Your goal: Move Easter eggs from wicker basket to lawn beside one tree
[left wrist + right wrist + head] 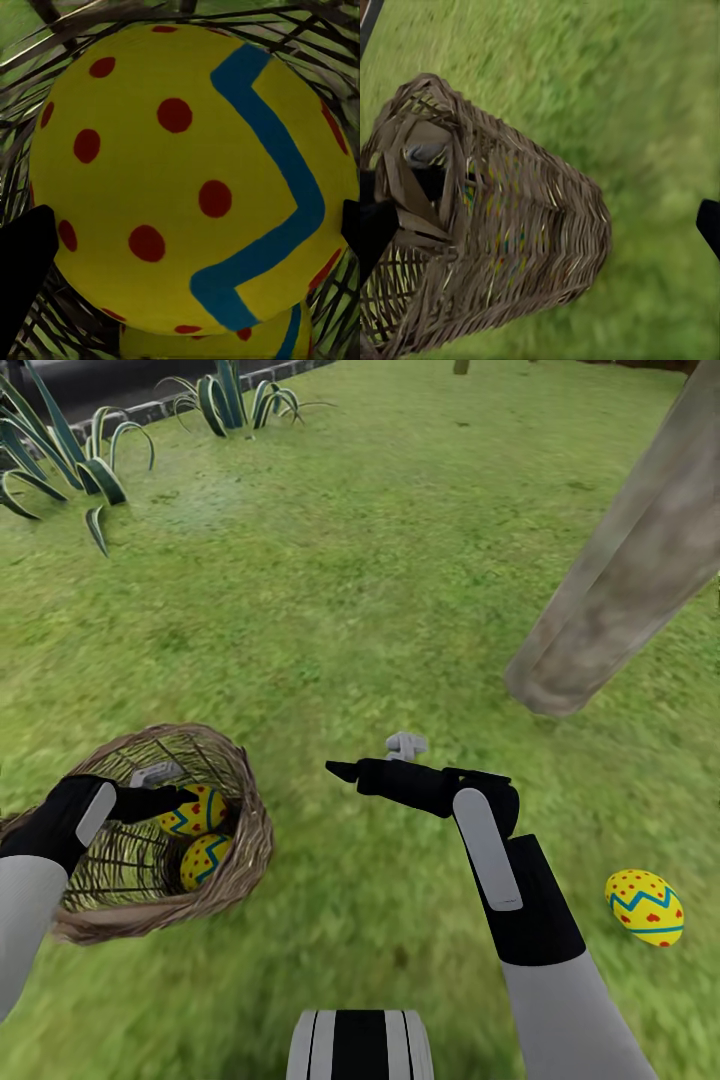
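Grass is filling the head view: a mottled green lawn (380,560) with spiky agave-like plants (60,450) along its far left edge and a dark paved strip behind them.

At the near left, the brown wicker basket (240,840) is sitting on the grass, tipped so its open mouth is facing up and toward the robot. The left arm, grey with a black forearm, is reaching into it, and the left gripper (185,800) is lying against the upper of two Easter eggs. That upper egg (200,810), yellow with red dots and a blue zigzag, is resting on the lower egg (205,858). In the left wrist view the upper egg (187,172) is looming very close, with a black fingertip (22,262) at one side and another at the opposite side, so the fingers are spread around the egg; whether they are pressing on it cannot be told.

Near the middle, the right gripper (370,760) is hovering above bare grass, pointing toward the basket, its fingers spread apart and holding nothing. The right wrist view is looking at the basket's woven side (525,240).

At the near right, a third egg (645,906) is lying on the grass beside the right forearm. Beyond it, the thick grey-brown tree trunk (620,580) is meeting the lawn, near this egg but not touching it.
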You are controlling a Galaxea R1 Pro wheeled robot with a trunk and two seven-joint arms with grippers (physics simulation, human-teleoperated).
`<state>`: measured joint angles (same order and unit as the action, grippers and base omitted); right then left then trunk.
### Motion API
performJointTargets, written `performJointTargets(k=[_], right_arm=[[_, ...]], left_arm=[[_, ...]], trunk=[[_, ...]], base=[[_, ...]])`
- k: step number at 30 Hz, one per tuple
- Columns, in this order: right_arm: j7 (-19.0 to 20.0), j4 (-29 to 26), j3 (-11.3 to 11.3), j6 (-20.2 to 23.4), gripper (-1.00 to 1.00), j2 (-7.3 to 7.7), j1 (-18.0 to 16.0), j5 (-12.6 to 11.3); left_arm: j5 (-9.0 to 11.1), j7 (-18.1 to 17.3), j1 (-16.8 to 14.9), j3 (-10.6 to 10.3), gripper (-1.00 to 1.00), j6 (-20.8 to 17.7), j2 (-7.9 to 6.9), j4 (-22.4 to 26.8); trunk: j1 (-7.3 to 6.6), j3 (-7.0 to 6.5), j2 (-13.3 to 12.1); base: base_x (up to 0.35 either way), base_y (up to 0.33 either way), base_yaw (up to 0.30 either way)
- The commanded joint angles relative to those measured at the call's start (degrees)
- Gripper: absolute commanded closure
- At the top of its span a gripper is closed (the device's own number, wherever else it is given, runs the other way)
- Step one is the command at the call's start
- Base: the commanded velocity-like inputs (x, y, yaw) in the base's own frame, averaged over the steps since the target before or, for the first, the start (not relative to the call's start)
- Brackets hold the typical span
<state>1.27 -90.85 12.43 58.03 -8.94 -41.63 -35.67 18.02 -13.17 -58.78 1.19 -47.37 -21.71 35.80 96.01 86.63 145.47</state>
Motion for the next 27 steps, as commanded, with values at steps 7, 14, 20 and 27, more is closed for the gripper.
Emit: performJointTargets(k=[7, 14, 20, 27], right_arm=[[0.1, 0.0, 0.0, 0.2, -1.00, -0.08, 0.0, 0.2], [0.1, 0.0, 0.0, 0.2, -1.00, -0.11, 0.0, 0.2], [0.1, 0.0, 0.0, 0.2, -1.00, -0.11, 0.0, 0.2], [0.1, 0.0, 0.0, 0.2, -1.00, -0.11, 0.0, 0.2]], left_arm=[[-0.2, -0.2, 0.0, 0.1, 1.00, -0.3, 0.00, 0.0], [-0.2, -0.1, 0.0, 0.0, 1.00, -0.2, 0.06, 0.0], [-0.2, -0.2, 0.0, 0.0, 1.00, -0.2, 0.01, 0.1], [-0.2, -0.2, 0.0, 0.0, 1.00, -0.3, 0.00, 0.0]], trunk=[[-0.16, -1.30, -0.1], [-0.16, -1.30, -0.1], [-0.24, -1.96, -0.1], [-0.37, -3.07, -0.2]], base=[[-0.007, 0.000, 0.000], [-0.071, 0.000, 0.000], [-0.010, 0.000, 0.000], [-0.018, 0.000, 0.000]])
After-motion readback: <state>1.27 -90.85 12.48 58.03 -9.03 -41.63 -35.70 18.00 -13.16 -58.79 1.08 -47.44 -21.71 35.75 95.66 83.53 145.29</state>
